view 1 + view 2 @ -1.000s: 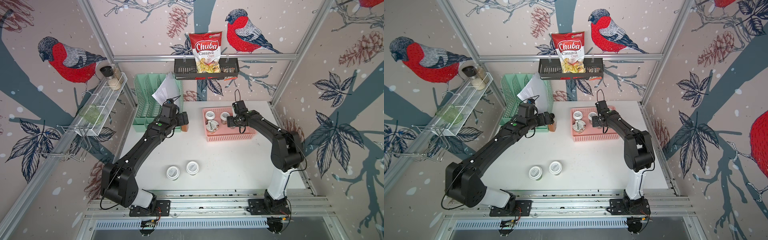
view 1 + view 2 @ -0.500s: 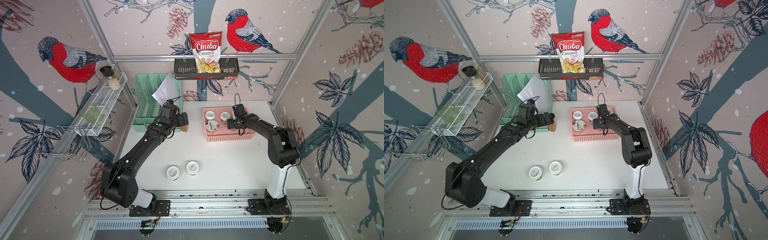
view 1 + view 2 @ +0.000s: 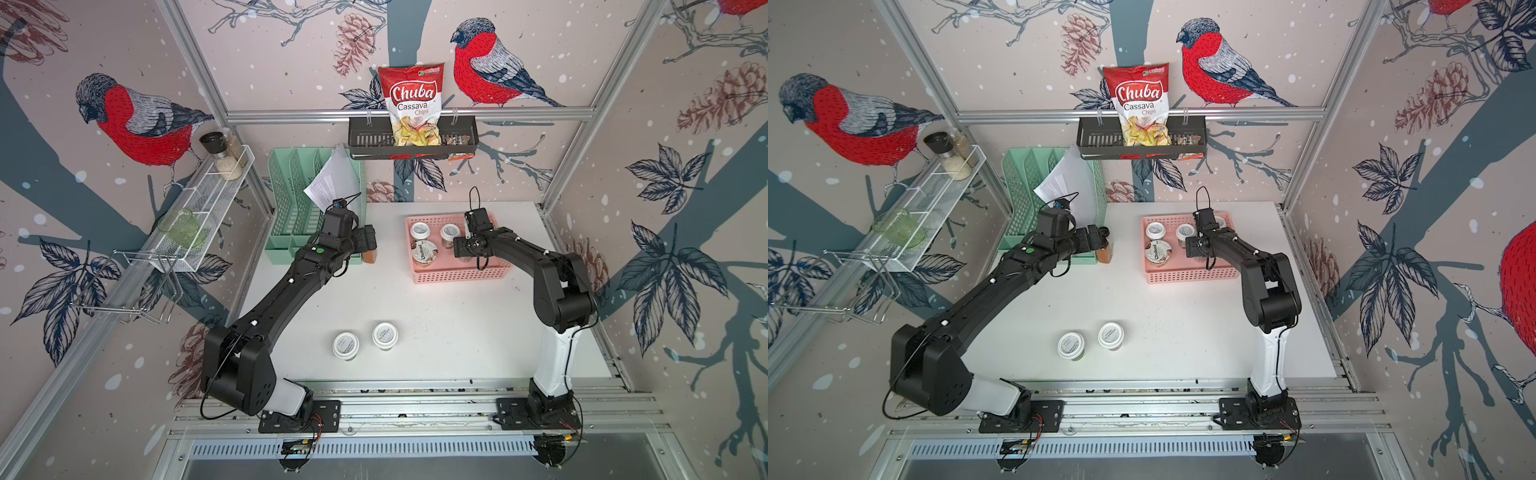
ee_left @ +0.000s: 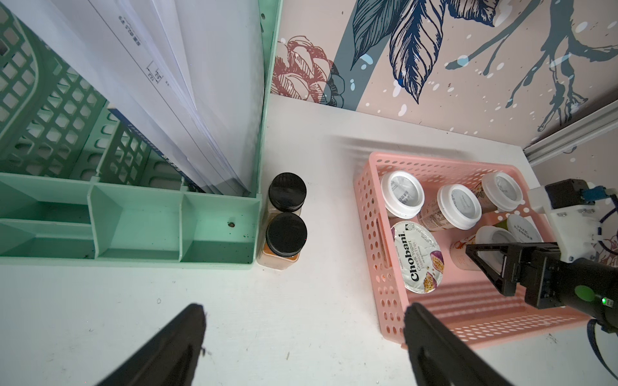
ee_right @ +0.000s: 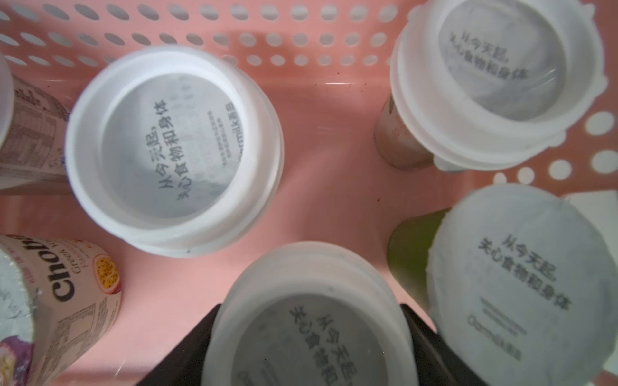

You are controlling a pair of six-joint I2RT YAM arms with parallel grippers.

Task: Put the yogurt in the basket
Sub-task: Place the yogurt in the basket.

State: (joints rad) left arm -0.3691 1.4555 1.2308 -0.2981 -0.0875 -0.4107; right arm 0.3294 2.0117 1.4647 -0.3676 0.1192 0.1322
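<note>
The pink basket [image 3: 457,276] stands at the back right of the table and holds several yogurt jars and the Chobani cup [image 3: 424,252]. My right gripper [image 5: 307,337] reaches down into it. Its black fingers lie against both sides of one jar's white lid [image 5: 311,320], with no gap showing, and this jar stands beside other jars [image 5: 174,150] [image 5: 521,284]. Two more yogurt jars [image 3: 345,345] [image 3: 385,336] stand on the table near the front. My left gripper [image 4: 304,320] hangs open over bare table near two spice bottles [image 4: 286,234].
A mint file organiser [image 3: 299,216] with papers stands at the back left, and the spice bottles [image 3: 370,257] are against its corner. A black tray [image 3: 411,139] with a chips bag hangs on the back rail. A white wire rack [image 3: 208,199] is on the left wall.
The right arm's elbow has drawn in toward the basket while its gripper moved lower into it. The left arm has not moved.
</note>
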